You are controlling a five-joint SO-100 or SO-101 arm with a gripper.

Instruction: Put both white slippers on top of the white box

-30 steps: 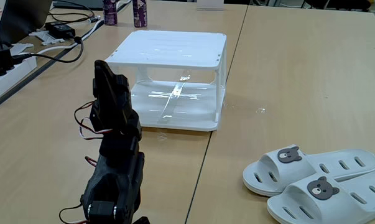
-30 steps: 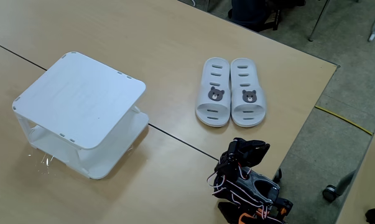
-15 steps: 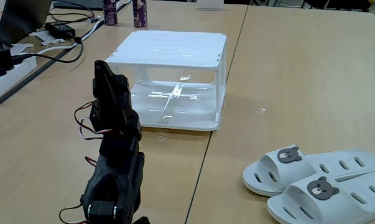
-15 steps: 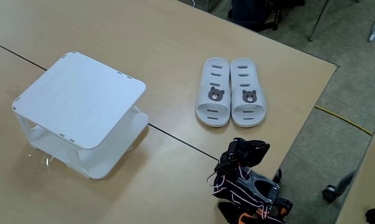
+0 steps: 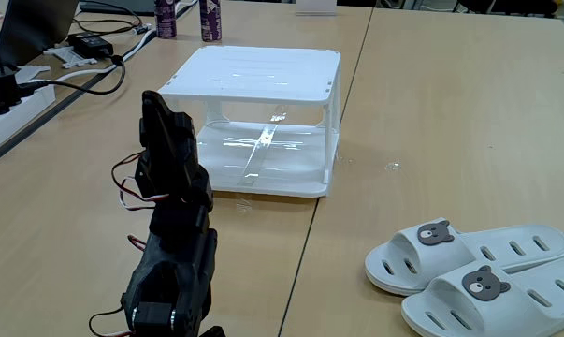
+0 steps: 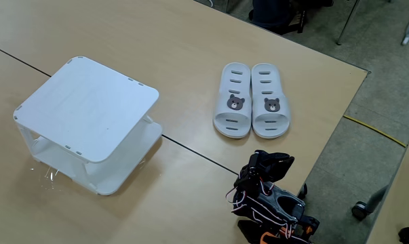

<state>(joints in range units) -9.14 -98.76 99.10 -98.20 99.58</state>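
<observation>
Two white slippers with bear badges lie side by side on the wooden table, one [image 5: 448,251] just behind the other [image 5: 506,296] at the lower right of a fixed view. Seen from above, the left one [image 6: 232,102] touches the right one [image 6: 269,102]. The white box [image 5: 253,71], a two-tier rack, stands at mid table with its flat top [image 6: 89,106] bare. My black arm is folded up near the table edge. Its gripper [image 5: 153,105] [image 6: 270,161] looks shut, holds nothing, and stays well apart from the slippers and the box.
Black cables and a white power strip [image 5: 10,101] lie along the left side, with two purple cans [image 5: 166,17] behind the box. A seam [image 6: 190,150] runs across the table. The table's edge [image 6: 340,129] drops to the floor close beside the arm.
</observation>
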